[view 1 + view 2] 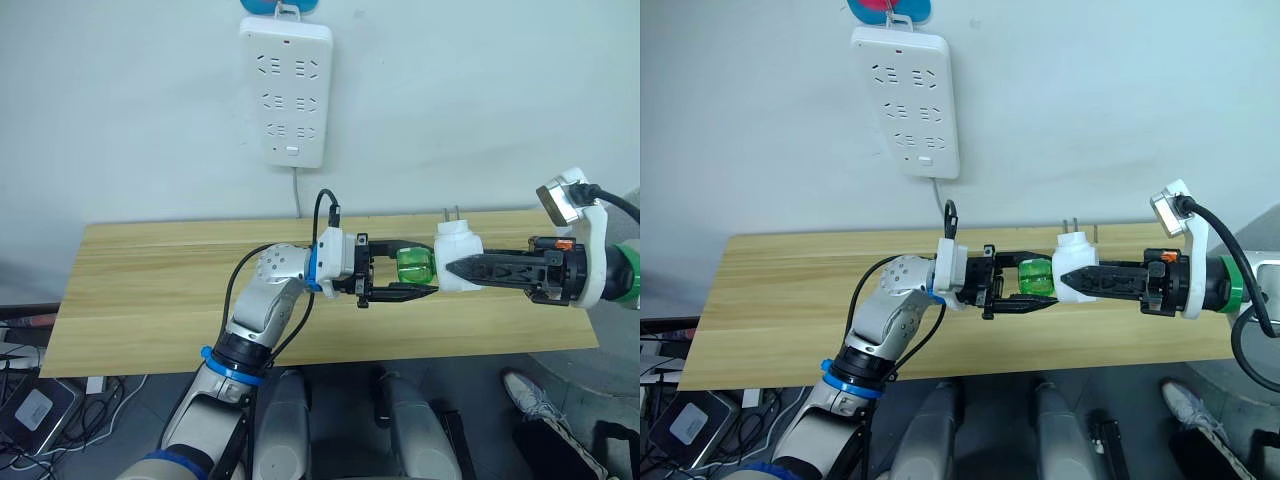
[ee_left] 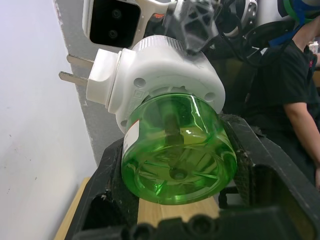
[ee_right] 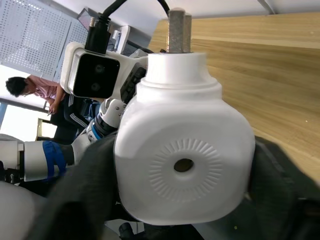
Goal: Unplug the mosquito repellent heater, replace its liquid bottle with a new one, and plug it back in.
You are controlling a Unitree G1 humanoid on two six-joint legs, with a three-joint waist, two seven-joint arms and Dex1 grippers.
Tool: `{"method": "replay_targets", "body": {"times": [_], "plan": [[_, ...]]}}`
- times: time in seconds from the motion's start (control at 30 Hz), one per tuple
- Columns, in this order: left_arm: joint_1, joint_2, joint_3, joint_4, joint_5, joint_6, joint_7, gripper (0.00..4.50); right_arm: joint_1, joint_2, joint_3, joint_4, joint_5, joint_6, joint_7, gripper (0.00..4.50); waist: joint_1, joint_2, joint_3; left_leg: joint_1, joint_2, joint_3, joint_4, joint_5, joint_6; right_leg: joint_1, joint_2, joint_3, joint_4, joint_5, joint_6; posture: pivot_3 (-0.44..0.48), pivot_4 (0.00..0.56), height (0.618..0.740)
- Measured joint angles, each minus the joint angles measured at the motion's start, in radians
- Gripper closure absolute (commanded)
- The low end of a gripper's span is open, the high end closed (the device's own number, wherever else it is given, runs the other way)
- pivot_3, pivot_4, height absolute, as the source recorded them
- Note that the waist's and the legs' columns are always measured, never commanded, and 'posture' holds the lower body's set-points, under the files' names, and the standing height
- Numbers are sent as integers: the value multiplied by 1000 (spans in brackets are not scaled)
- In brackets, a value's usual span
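The white mosquito repellent heater (image 1: pixel 458 256) is held in the air above the wooden table, its two metal prongs (image 1: pixel 452 215) pointing up toward the wall. My right gripper (image 1: pixel 452 268) is shut on its white body, seen close in the right wrist view (image 3: pixel 184 159). A green transparent liquid bottle (image 1: pixel 414 266) sits in the heater's underside. My left gripper (image 1: pixel 420 270) is shut on that bottle, whose round base shows in the left wrist view (image 2: pixel 178 155) between the black fingers (image 2: pixel 111 185).
A long white power strip (image 1: pixel 286 90) hangs on the wall above the table's (image 1: pixel 150 290) back edge, its cord dropping behind. A person in pink (image 3: pixel 30 90) and another in black (image 2: pixel 295 85) are in the room behind. Cables lie on the floor at lower left.
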Motion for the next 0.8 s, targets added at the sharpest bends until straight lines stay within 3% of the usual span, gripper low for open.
{"method": "replay_targets", "body": {"times": [0.2,0.4,0.47,0.57,0.8], "plan": [[1,0,2,0,0,0,6,2237,0,7,0,1,-1,-6,-4,1529,0,0,0,0,0,0,0,0,0,0,0,0,0,0,0,163,311,740],[-6,10,5,-6,5,21,41,315,9,13,-1,1,-2,-36,-62,1529,0,0,0,0,0,0,0,0,0,0,0,0,0,0,0,161,305,740],[-7,30,12,-22,8,28,50,0,20,13,-6,-2,-2,-46,-88,1529,-1,0,0,0,0,0,0,0,0,0,0,0,0,0,0,160,304,740],[-8,74,18,-48,53,15,71,0,45,10,-12,-11,-2,-75,-157,1529,-1,0,0,0,0,0,0,0,0,0,0,0,0,0,0,161,302,740],[-12,130,-96,-77,386,-148,244,0,70,43,-7,-98,-3,-161,-344,1529,-1,0,0,0,0,0,0,0,0,0,0,1,0,0,0,163,307,740]]}}
